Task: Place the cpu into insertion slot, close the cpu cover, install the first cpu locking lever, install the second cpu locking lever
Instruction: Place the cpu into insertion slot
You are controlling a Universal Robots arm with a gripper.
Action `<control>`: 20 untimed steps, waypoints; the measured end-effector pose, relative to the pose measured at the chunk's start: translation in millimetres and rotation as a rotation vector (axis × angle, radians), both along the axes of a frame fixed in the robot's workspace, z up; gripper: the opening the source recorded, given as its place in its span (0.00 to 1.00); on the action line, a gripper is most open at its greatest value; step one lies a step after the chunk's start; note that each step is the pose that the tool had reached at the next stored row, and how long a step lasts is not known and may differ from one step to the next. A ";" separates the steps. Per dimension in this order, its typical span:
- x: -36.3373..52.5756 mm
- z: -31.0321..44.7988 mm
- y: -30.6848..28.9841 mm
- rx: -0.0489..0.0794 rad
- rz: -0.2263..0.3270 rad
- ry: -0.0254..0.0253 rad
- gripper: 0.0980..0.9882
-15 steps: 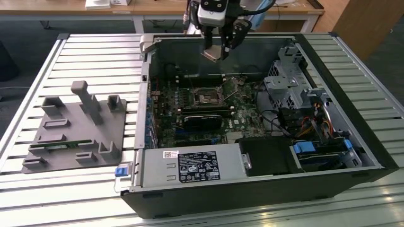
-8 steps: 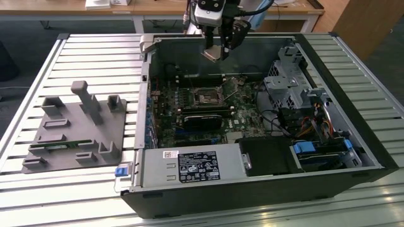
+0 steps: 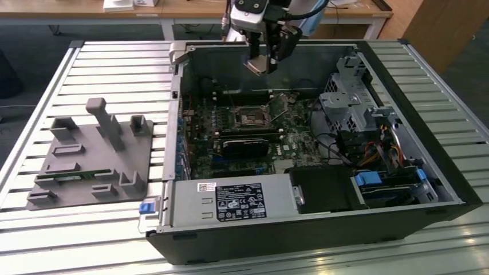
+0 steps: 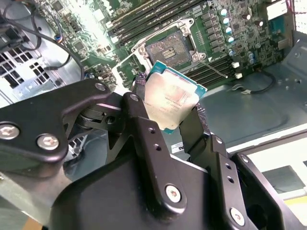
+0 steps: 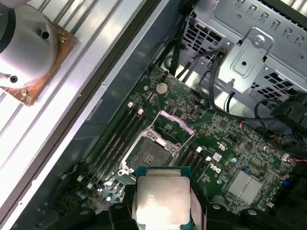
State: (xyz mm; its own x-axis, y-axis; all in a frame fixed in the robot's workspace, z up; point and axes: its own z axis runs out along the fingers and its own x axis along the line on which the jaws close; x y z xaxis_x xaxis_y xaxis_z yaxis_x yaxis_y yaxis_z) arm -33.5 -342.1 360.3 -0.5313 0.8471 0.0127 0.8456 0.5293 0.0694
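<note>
Desk: Status?
Operator: My black two-fingered claw (image 3: 264, 62) is clamped on the small square silver-topped cpu (image 4: 169, 98). The open black square insertion slot (image 5: 149, 154) lies well below the claw.
Desk: Risk?
Operator: I'd say a crooked descent. The cpu could seat skewed and damage the contacts.

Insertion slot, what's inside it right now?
Nothing sits in the insertion slot: its dark contact bed lies bare, the cpu cover raised. The cpu, gripped by the end effector, hangs apart and hides part of the slot's rim.
</note>
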 end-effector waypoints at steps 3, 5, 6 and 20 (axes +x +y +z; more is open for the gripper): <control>0.0 -0.1 0.0 0.000 -0.030 0.0001 0.49; 0.0 -0.2 0.0 -0.001 -0.048 0.0001 0.49; 0.0 -0.2 0.0 -0.001 -0.058 0.0000 0.49; 0.0 -1.5 0.0 -0.001 -0.218 0.0001 0.49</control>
State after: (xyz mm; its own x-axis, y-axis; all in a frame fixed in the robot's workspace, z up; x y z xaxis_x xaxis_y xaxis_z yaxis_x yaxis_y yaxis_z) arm -33.6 -342.1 358.8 -0.3354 0.9420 0.0119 0.9401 0.3338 0.0689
